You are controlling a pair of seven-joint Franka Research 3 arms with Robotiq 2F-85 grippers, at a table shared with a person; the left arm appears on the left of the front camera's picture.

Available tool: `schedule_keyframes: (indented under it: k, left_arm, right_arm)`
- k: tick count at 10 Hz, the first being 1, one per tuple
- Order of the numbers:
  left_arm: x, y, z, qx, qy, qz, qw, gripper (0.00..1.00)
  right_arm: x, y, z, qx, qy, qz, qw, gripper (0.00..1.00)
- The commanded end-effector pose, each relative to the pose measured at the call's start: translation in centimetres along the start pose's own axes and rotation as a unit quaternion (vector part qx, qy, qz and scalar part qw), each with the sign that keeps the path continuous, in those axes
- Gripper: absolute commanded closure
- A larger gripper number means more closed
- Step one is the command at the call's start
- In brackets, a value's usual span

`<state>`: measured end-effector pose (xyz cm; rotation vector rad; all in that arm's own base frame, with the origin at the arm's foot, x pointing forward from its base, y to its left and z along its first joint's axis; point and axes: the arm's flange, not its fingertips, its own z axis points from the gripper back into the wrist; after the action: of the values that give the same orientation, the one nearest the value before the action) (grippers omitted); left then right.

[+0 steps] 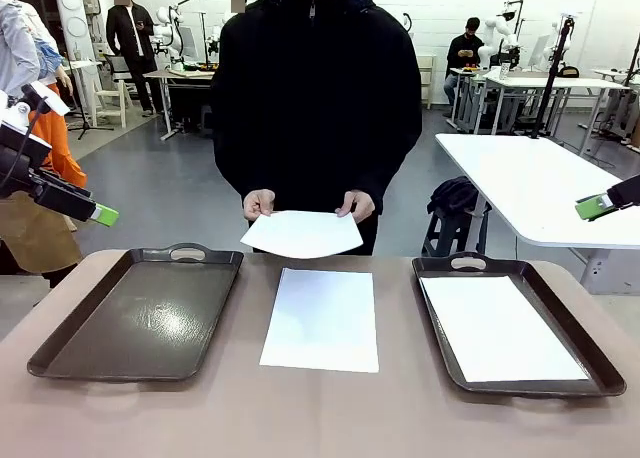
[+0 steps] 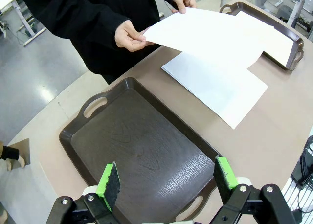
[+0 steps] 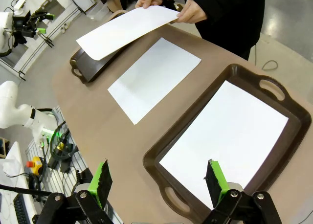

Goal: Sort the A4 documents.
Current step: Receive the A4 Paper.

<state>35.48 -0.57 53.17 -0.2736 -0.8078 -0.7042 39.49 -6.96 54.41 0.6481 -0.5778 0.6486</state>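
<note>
Brown tabletop point(image 1: 320, 423) with rounded corners, set in a workshop with a grey floor and white tables behind.

At the left end, a dark handled tray point(image 1: 60, 353), bare inside, long side running away from the robot. At the right end, a second dark tray point(image 1: 440, 328) of the same kind, with one white sheet point(image 1: 500, 328) lying flat in it and covering most of the bottom.

Between the two trays, straight on the table, another white sheet point(image 1: 322, 318), flat, long side pointing toward the far edge, touching neither tray.

Beyond it, at the far side, a person in a black top. Third white sheet point(image 1: 302, 235) held in the air over the far edge of the table, pinched near its far corners by the person's right hand point(image 1: 258, 204) and the person's left hand point(image 1: 357, 205), bowed slightly, clear of the tabletop.

Left claw point(image 2: 167, 181) raised off the table beside the left tray, looking down on it in its wrist view; green-padded fingers spread wide, nothing between them.

Right claw point(image 3: 159, 181) raised near the right tray, above that tray's near handle in its wrist view; fingers likewise spread wide, gripping nothing.
</note>
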Motion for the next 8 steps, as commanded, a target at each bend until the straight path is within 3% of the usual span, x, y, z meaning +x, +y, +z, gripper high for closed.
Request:
schedule_keyframes:
  k: [1,8]
  left_arm:
    - [-0.09,0.11,-0.05,-0.001,-0.001,0.0,1.0,0.0]
    - [-0.09,0.11,-0.05,-0.001,-0.001,0.0,1.0,0.0]
  right_arm:
    - [0.08,-0.11,-0.18,0.006,-0.005,0.002,1.0,0.0]
    - [0.08,-0.11,-0.18,0.006,-0.005,0.002,1.0,0.0]
